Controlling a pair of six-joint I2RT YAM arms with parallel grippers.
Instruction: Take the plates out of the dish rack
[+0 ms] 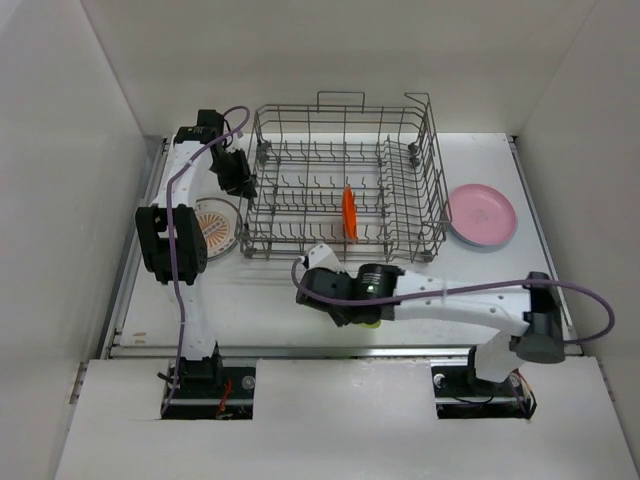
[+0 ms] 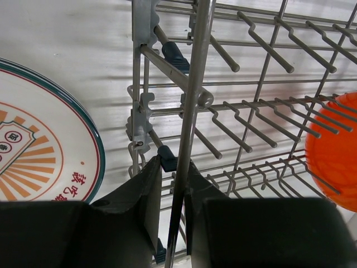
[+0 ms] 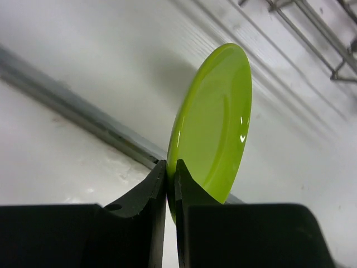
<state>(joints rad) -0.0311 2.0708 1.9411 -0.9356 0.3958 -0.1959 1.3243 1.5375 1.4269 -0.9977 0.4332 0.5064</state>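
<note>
Right fingers (image 3: pixel 146 206): shut tight on the rim of the shiny round green plate (image 3: pixel 215 128).
Left fingers (image 2: pixel 136 206): pinch a thin grey wire of the rack (image 2: pixel 192 84).
Orange plate (image 1: pixel 349 213): upright in rack.

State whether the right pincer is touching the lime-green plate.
Touching. The right wrist view shows the right pincer clamped on the lower rim of the lime-green plate, with a finger pressed against each face.

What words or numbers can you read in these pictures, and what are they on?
sunburst plate: dark red characters near its rim, tilted, too small to read.
Same plate: circled characters in the middle, blurred and cut off, unreadable.
dish rack, lime-green plate, orange plate: no writing shows.
</note>
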